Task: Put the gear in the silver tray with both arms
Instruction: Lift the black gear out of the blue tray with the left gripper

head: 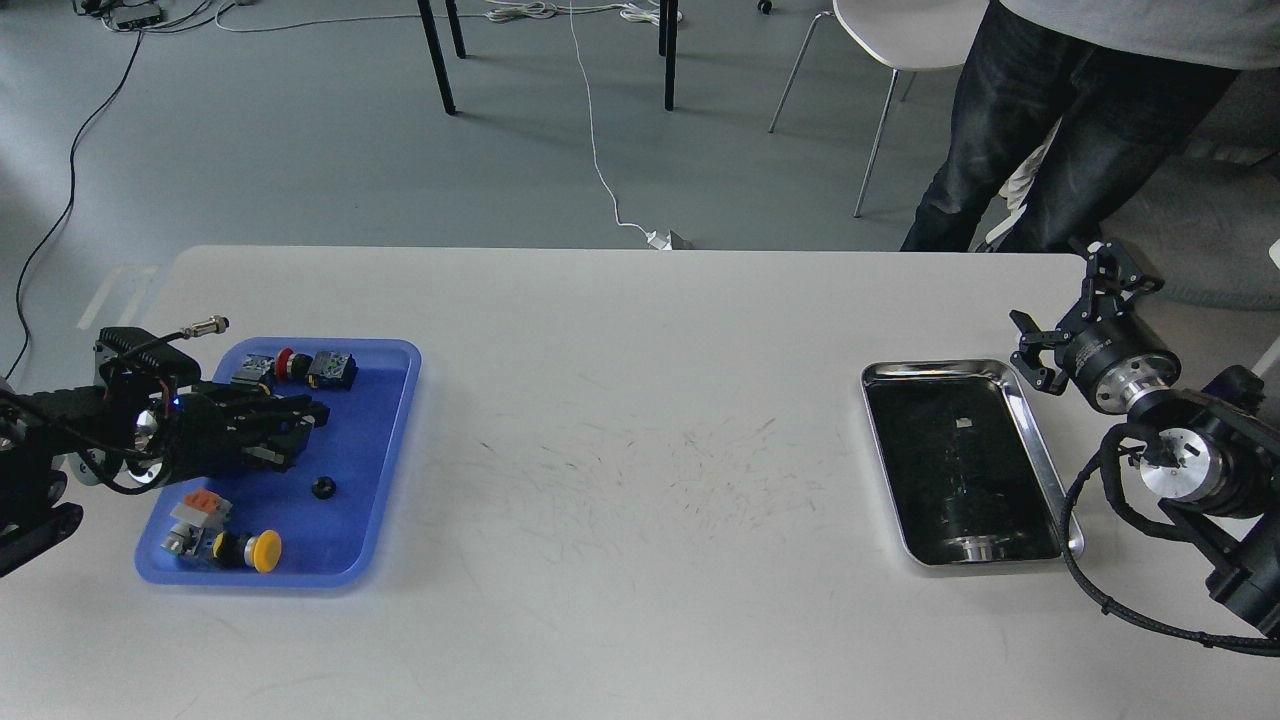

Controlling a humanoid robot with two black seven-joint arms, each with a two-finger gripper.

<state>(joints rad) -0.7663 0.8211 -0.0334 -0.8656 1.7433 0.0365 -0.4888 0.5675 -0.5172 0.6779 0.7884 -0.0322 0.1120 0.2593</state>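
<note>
One table (pixel 640 400), two trays (pixel 390 400)

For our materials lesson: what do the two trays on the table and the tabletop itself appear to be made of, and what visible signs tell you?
The silver tray: probably stainless steel, polished; bright rim, dark mirror-like bottom with reflections.
The blue tray: likely moulded plastic; uniform saturated colour, soft sheen, rounded corners.
The tabletop: pale, matte, perhaps laminate; fine dark scuff marks near its middle, though the core is unseen.
</note>
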